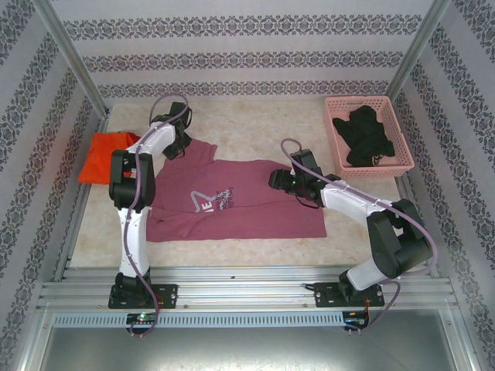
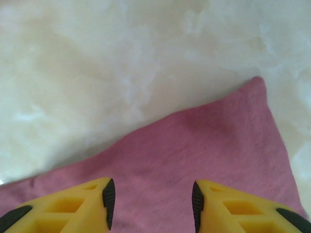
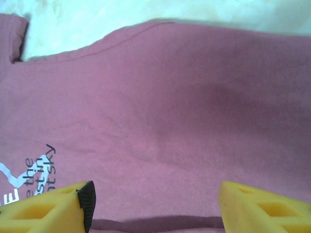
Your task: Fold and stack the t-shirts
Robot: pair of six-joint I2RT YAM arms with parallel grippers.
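Observation:
A maroon t-shirt (image 1: 232,202) with white lettering lies spread flat in the middle of the table. Folded at the left edge is an orange t-shirt (image 1: 104,158). My left gripper (image 1: 179,144) is down at the maroon shirt's far left sleeve. In the left wrist view its jaws (image 2: 151,200) stand apart over the sleeve cloth (image 2: 204,145), near the sleeve's pointed corner. My right gripper (image 1: 277,179) hovers at the shirt's far right edge. The right wrist view has its jaws (image 3: 155,206) partly open above the shirt (image 3: 170,97), with a fold line of cloth between the fingers.
A pink basket (image 1: 370,103) holding a black garment (image 1: 367,139) stands at the back right. Patterned walls and metal posts close in the table on three sides. Bare tabletop (image 1: 255,124) lies behind the maroon shirt.

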